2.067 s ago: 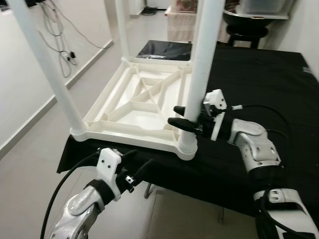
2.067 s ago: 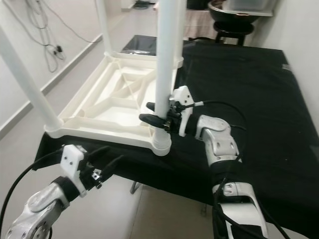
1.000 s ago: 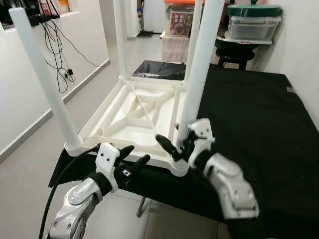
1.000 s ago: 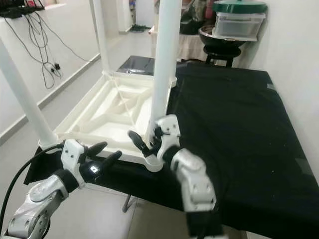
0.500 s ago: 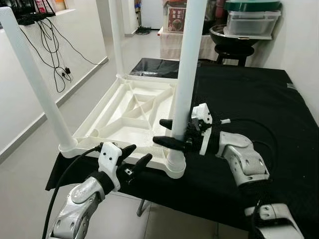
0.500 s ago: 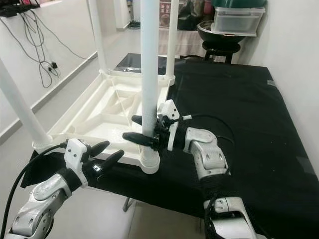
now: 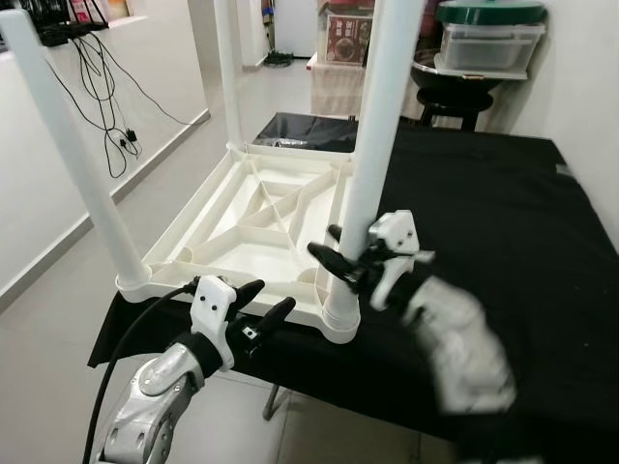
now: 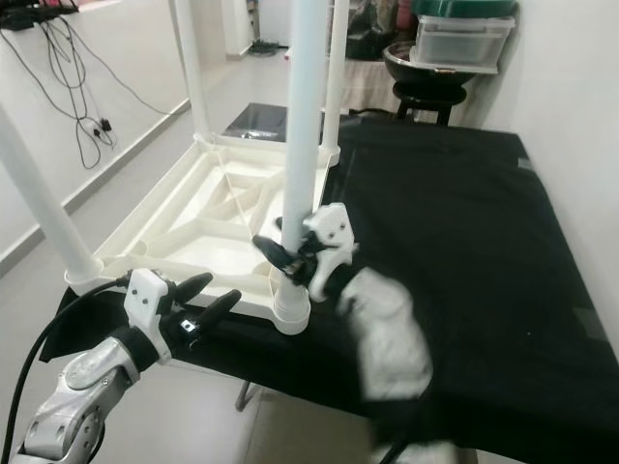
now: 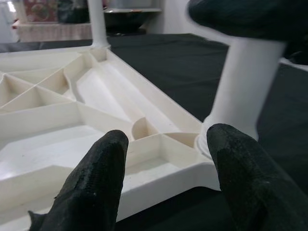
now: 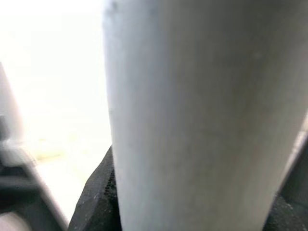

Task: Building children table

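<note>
Since half a second earlier, the right arm had swung and blurred, and the right gripper [image 7: 340, 259] had shifted from lying level across the near leg [image 7: 372, 145] to an upward slant against the same leg, just above its socket. Its two black fingers [image 7: 324, 255] sat on either side of the leg; the right wrist view showed the white tube pressed between the dark pads, so the fingers were clamped on it.

The white plastic tabletop [image 7: 253, 232] lay upside down on the black-covered table [image 7: 503, 222], ribbed underside up, at the table's left front corner. Four white legs stood upright in its corner sockets (the near leg at the right front corner, nearest the robot).

The left gripper [image 7: 253, 304] hovered in front of the tabletop's near edge, just off the black-covered table's front edge, fingers spread apart and holding nothing. In the left wrist view its fingertips [image 9: 106, 163] framed the tabletop's corner [image 9: 187, 159] and the base of the near leg [image 9: 243, 91], apart from both.
</note>
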`<state>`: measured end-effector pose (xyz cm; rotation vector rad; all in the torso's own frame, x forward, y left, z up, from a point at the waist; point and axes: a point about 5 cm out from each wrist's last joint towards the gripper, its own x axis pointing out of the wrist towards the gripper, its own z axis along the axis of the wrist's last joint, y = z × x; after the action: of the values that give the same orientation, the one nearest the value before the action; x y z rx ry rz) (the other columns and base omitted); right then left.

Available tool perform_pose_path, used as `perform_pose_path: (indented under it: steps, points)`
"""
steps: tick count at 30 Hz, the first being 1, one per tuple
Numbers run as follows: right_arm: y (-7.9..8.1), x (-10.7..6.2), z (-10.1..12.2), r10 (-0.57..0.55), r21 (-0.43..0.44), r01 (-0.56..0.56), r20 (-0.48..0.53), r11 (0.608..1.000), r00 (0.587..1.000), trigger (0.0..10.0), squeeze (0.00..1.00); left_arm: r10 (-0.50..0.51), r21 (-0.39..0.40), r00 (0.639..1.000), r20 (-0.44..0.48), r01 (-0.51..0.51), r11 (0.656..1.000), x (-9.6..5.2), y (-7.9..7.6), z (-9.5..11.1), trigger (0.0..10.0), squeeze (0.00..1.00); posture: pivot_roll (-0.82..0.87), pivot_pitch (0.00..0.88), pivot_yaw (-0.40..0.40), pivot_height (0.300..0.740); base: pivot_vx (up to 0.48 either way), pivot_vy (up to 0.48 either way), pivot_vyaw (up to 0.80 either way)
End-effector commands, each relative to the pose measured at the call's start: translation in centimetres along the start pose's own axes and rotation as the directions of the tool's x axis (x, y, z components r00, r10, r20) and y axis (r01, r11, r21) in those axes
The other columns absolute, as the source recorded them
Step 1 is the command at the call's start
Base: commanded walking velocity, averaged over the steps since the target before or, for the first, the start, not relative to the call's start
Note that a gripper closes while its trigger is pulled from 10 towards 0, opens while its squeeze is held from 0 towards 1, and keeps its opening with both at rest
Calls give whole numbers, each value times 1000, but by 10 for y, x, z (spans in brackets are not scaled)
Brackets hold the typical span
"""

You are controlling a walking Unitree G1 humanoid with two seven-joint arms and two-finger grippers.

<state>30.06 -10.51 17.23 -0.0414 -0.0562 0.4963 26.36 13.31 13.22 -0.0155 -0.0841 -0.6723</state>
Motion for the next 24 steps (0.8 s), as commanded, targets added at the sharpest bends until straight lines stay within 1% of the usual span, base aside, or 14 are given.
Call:
perform_pose_path:
  steps: [1,7,8,10,11,13,15,16,17,19,21,22,23,24]
  points:
    - [-8,-10,-27,-132,-40,127,-139,991,981,0,0,12,8,1000,-5,-12,1000,-3,3,-1,10000,0,-35,44,-8,740,0,0,0]
    - [-4,-1,-30,-67,-39,62,-145,997,987,0,0,19,12,1000,-6,-19,1000,-2,5,-2,10000,0,-19,38,-23,740,0,0,0]
    - [-4,0,-31,-58,-25,55,-157,998,986,10000,0,27,13,1000,-4,-27,1000,-2,6,-2,10000,0,-19,32,-19,740,0,0,0]
    - [-3,1,-31,-48,3,49,-157,999,986,10000,0,32,14,999,-2,-32,999,-2,6,-2,10000,0,-19,32,-19,740,0,0,0]
    - [-1,3,-29,10,27,-6,-142,1000,990,10000,1000,33,12,999,-3,-33,999,-2,6,-2,10000,0,-19,26,-19,740,0,0,0]
    - [-1,3,-29,10,27,-6,-142,1000,990,10000,1000,33,12,999,-3,-33,999,-2,6,-2,10000,0,-19,26,-19,740,0,0,0]
    - [2,5,-25,62,57,-55,-120,997,991,10000,1000,30,11,1000,-4,-30,999,-1,6,-3,10000,0,-19,26,-19,740,0,0,0]
    - [1,9,-18,147,77,-141,-74,987,986,10000,1000,26,9,1000,-7,-26,1000,-1,7,-3,10000,0,-16,16,-16,740,0,0,0]
    - [1,9,-18,147,77,-141,-74,987,986,10000,1000,26,9,1000,-7,-26,1000,-1,7,-3,10000,0,-16,16,-16,740,0,0,0]
    - [-3,13,-6,318,107,-315,-12,943,948,10000,1000,23,5,1000,-9,-23,1000,0,7,-4,10000,0,-12,13,-15,740,0,0,0]
    - [-3,13,-6,318,107,-315,-12,943,948,10000,1000,23,5,1000,-9,-23,1000,0,7,-4,10000,0,-12,13,-15,740,0,0,0]
    - [-8,14,-4,416,63,-415,-9,908,909,10000,1000,22,4,1000,-10,-22,1000,0,7,-5,10000,0,1,3,-17,740,0,0,0]
    - [-13,14,-3,494,11,-494,-23,869,869,10000,0,21,3,1000,-12,-21,1000,1,7,-6,10000,0,7,0,-19,740,0,0,0]
    - [-17,14,-2,538,-25,-539,-38,842,842,10000,0,20,3,1000,-13,-20,1000,1,7,-6,10000,0,7,0,-19,740,0,0,0]
